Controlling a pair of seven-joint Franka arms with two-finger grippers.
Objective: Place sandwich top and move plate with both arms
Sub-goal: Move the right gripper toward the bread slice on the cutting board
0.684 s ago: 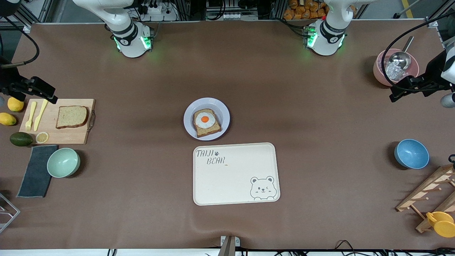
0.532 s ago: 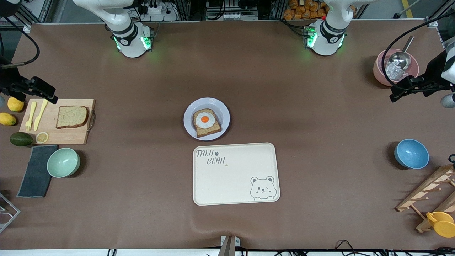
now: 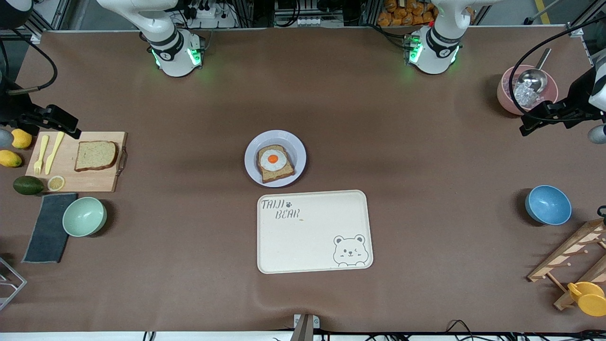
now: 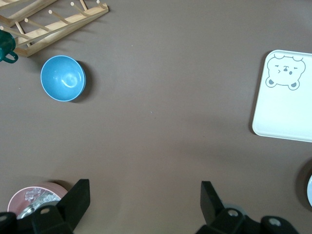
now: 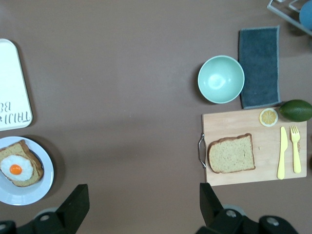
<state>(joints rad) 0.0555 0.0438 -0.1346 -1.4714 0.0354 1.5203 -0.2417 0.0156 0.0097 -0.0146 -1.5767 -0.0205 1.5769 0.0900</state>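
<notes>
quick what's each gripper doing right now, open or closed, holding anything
Left gripper: open, empty, up over the brown table near the pink bowl.
Right gripper: open, empty, up near the cutting board.

A cream bear-printed tray (image 3: 315, 231) lies mid-table. Toward the right arm's end, a wooden cutting board (image 3: 75, 162) carries a yellow fork (image 3: 40, 154), knife (image 3: 54, 152) and lemon slice (image 3: 56, 183); a mint bowl (image 3: 84, 216) sits beside a grey cloth (image 3: 47, 228). A blue bowl (image 3: 548, 204) sits toward the left arm's end.
</notes>
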